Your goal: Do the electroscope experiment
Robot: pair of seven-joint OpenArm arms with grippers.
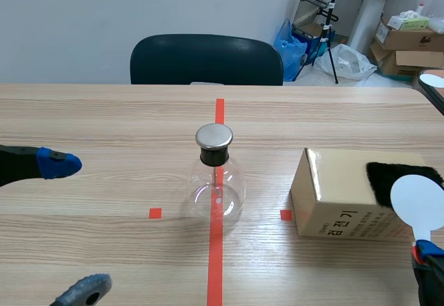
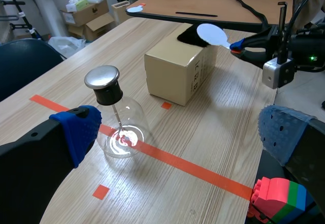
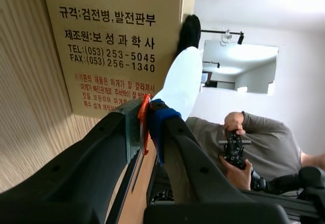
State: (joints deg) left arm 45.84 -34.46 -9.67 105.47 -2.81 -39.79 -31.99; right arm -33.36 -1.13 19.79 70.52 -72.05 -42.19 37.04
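While the electroscope [image 1: 216, 177] stands upright on the tape line [image 1: 215, 250], treat it as thin, slick, fragile glass; steady it low on the bulb, never by the metal cap [image 1: 214, 137] | right of it: your right gripper [image 3: 147, 122] clamps the white paddle [image 1: 418, 202] by its handle, over the box [image 1: 340, 202] | left of it: left gripper [image 2: 180, 132] spread wide, empty.

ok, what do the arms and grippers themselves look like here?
Left arm and right arm black. Left gripper: thick black fingers, blue dotted pads. Right gripper: same, blue pad; left wrist view shows a grey box, green light, black cables at its wrist.
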